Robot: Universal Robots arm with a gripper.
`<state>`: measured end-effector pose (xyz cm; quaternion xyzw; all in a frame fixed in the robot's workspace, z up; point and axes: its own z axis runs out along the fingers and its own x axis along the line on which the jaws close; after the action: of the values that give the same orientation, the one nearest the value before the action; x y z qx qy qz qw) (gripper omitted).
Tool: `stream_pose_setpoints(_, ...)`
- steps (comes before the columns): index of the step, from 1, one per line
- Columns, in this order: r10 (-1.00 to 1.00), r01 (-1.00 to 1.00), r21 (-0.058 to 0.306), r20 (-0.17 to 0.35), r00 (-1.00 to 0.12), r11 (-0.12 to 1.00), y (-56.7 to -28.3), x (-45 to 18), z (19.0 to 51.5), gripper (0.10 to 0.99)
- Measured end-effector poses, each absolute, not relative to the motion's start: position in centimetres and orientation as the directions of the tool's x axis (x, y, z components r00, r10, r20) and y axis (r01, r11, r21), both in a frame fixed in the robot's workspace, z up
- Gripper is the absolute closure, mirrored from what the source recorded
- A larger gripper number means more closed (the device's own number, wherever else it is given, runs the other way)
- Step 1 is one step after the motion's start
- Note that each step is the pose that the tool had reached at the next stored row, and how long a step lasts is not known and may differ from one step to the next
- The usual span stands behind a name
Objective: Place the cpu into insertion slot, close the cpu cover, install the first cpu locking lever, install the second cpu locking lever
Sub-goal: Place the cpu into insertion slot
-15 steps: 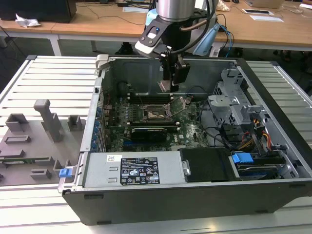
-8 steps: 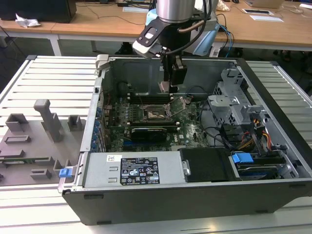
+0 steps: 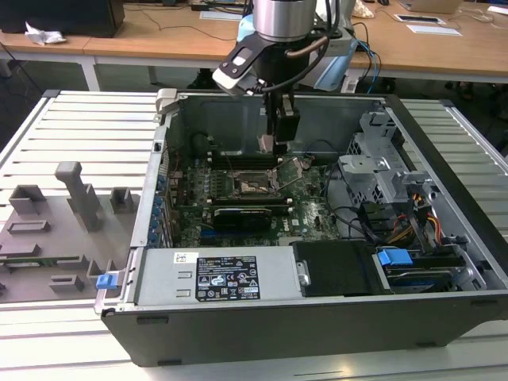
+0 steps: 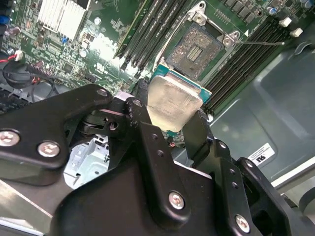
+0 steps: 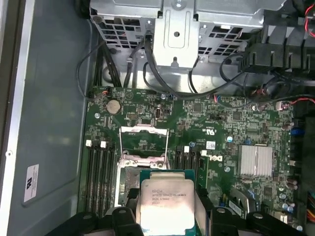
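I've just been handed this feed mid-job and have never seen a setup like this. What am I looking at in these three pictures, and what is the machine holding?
The exterior view is taken from off the arm. It shows an open computer case lying on a slatted table, with the robot arm reaching down into it. The two wrist views come from cameras riding on the arm, looking past its black jaws at the green motherboard. The jaws are closed on the cpu, a small silvery square chip, gripping it by its edges. It hangs above the board, not yet seated. The insertion slot, the square socket with the dark pin grid, lies uncovered near the chip. On the exterior view's left, grey plastic fixtures sit on the table.
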<state>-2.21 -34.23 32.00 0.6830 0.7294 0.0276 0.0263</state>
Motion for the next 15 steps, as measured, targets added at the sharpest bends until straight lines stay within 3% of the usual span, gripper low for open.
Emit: stream_pose_setpoints(15, 0.998, 0.995, 0.076, -0.001, -0.062, 0.062, -34.22, -2.45, 31.21, 0.561)
